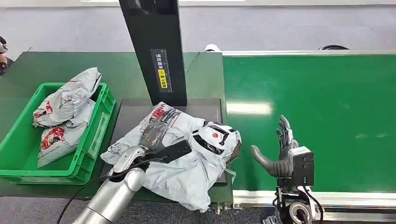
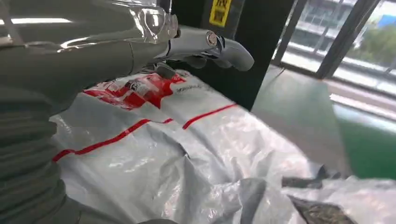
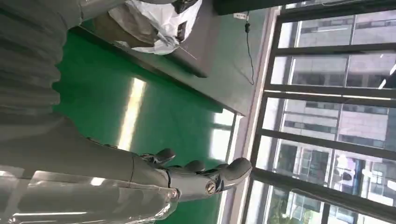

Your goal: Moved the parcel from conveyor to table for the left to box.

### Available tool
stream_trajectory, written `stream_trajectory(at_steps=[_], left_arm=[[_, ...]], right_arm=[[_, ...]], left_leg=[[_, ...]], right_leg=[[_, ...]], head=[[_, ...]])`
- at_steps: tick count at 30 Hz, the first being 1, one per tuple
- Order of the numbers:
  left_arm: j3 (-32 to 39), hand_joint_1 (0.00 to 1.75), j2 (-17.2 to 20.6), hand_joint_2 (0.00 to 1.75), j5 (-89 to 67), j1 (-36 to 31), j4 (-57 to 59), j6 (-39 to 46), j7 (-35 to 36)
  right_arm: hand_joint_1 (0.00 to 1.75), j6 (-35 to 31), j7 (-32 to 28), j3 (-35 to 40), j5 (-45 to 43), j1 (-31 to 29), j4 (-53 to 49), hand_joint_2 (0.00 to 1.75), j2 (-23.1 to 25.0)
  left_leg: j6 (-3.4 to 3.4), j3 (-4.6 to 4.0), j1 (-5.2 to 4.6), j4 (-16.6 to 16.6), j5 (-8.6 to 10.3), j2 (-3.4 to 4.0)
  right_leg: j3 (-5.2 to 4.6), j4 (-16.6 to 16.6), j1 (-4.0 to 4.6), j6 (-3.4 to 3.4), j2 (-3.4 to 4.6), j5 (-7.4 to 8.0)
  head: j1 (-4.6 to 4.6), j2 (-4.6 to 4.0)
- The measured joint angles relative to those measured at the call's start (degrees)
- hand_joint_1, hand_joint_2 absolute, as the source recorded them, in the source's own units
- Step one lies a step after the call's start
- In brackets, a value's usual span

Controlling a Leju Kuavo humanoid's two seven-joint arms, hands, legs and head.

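My right hand [image 1: 283,151] hangs with fingers spread over the bare green conveyor belt [image 1: 327,93] — open room far and right of it. To its left the crumpled white plastic parcel [image 1: 187,158] covers the dark grey platform [image 1: 135,109], my left hand [image 1: 156,130] lying on top. The black upright post [image 1: 154,46] blocks the far side — and the green plastic crate [image 1: 100,126] of grey bags [image 1: 65,100] walls the left.

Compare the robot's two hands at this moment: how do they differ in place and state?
The left hand lies on the grey parcel on the dark table plate; the right hand hovers over the green conveyor, apart from it. The left touches the parcel; the right holds nothing, fingers spread. Both point away from the robot.
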Motion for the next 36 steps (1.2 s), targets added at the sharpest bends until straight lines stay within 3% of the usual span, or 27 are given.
stream_trajectory(at_steps=[7, 16, 17, 18, 19, 20, 23, 36], left_arm=[[-2.25, 0.00, -0.35, 1.75, -5.18, -3.87, 7.08, -5.00, 3.32], [-2.78, 0.00, -0.90, 1.75, -5.57, -5.63, 10.34, -5.35, 3.52], [-2.84, 0.14, -0.92, 1.75, -5.75, -5.78, 10.55, -5.73, 3.56], [-2.84, 0.56, -1.03, 1.75, -6.14, -6.01, 10.84, -6.27, 3.62], [-2.84, 1.50, -1.16, 1.75, -6.36, -6.18, 11.14, -6.70, 3.67], [-2.86, 1.64, -1.27, 1.75, -6.60, -6.33, 11.45, -7.08, 3.67], [-3.06, 1.75, -1.44, 1.75, -6.75, -6.44, 12.48, -8.24, 2.79], [-3.61, 1.75, -1.79, 1.75, -7.41, -6.79, 13.57, -8.04, -0.92]], right_arm=[[0.00, 0.04, 0.70, -1.62, 0.35, 1.08, -0.09, 1.75, 0.74], [0.00, 0.04, 0.72, -2.51, 0.68, 1.18, -0.09, 1.75, 1.11], [0.00, 0.04, 0.74, -2.56, 0.70, 1.18, -0.09, 1.75, 1.16], [0.00, 0.04, 0.81, -2.64, 0.72, 1.18, -0.09, 1.75, 1.22], [0.00, 0.04, 0.90, -2.77, 0.76, 1.19, -0.09, 1.75, 1.27], [0.00, 0.04, 0.90, -2.86, 0.79, 1.20, -0.09, 1.75, 1.27], [0.00, 0.04, 0.92, -3.17, 0.83, 1.21, -0.09, 1.75, 1.27], [0.00, 0.22, 0.98, -3.89, 1.09, 2.91, -1.18, 1.75, 1.70]], left_leg=[[0.00, 0.02, 0.00, 0.00, 0.00, -0.01], [0.00, 0.12, 0.00, 0.00, 0.00, -0.01], [0.00, 0.14, 0.00, 0.00, 0.01, -0.01], [0.00, 0.17, 0.00, -0.01, 0.01, -0.01], [0.00, 0.20, 0.00, -0.01, 0.01, -0.02], [0.00, 0.23, 0.00, -0.01, 0.01, -0.02], [0.00, 0.32, -0.01, -0.01, 0.00, -0.04], [0.00, 0.57, -0.01, -0.02, 0.00, -0.11]], right_leg=[[0.05, 0.00, 0.00, 0.00, 0.00, 0.00], [0.18, 0.00, 0.00, 0.00, -0.01, 0.00], [0.20, 0.00, 0.00, 0.00, -0.01, 0.00], [0.24, 0.00, 0.00, 0.00, -0.01, 0.00], [0.27, 0.00, 0.00, 0.00, -0.01, 0.00], [0.31, 0.00, 0.00, 0.00, -0.01, 0.00], [0.42, 0.00, -0.01, 0.00, -0.03, 0.00], [0.69, -0.01, -0.01, 0.00, -0.09, -0.03]], head=[[0.00, 0.00], [0.00, 0.00], [0.00, 0.00], [0.00, 0.00], [0.00, 0.00], [0.02, 0.00], [0.02, 0.00], [0.02, 0.00]])
